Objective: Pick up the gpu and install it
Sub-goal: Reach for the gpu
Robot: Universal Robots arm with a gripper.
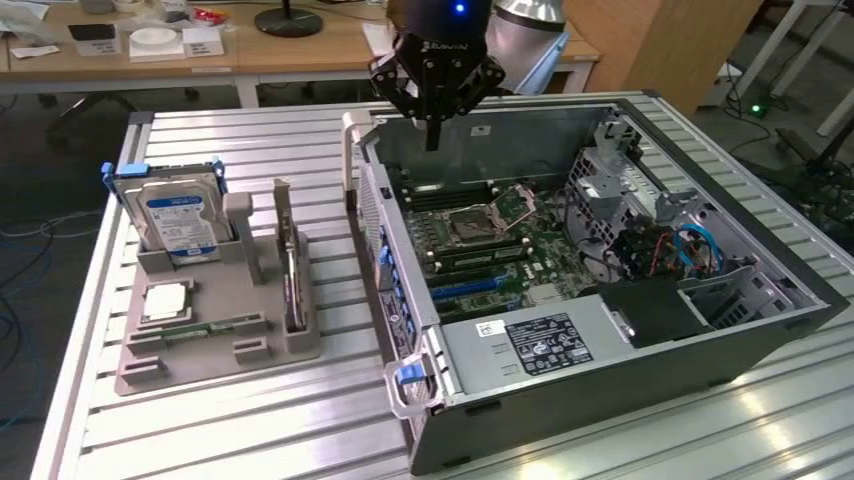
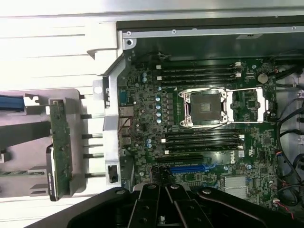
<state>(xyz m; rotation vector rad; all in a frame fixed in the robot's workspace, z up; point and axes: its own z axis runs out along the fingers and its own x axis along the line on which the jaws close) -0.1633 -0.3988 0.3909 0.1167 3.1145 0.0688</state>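
Your jaws were pressed fully together on nothing, poised above the motherboard in the open computer case (image 1: 601, 400), well apart from the gpu (image 1: 284, 262). That card stood on edge, slotted in the grey holder (image 1: 214, 335) on the tabletop (image 1: 240, 430), at the exterior view's left of the case. This likely left its top edge free for you to grasp. Its long axis ran alongside the case's nearest wall.

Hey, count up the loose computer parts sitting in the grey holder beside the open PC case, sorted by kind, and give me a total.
gpu: 1
hard drive: 1
processor chip: 1
memory stick: 1
Total in the grey holder: 4
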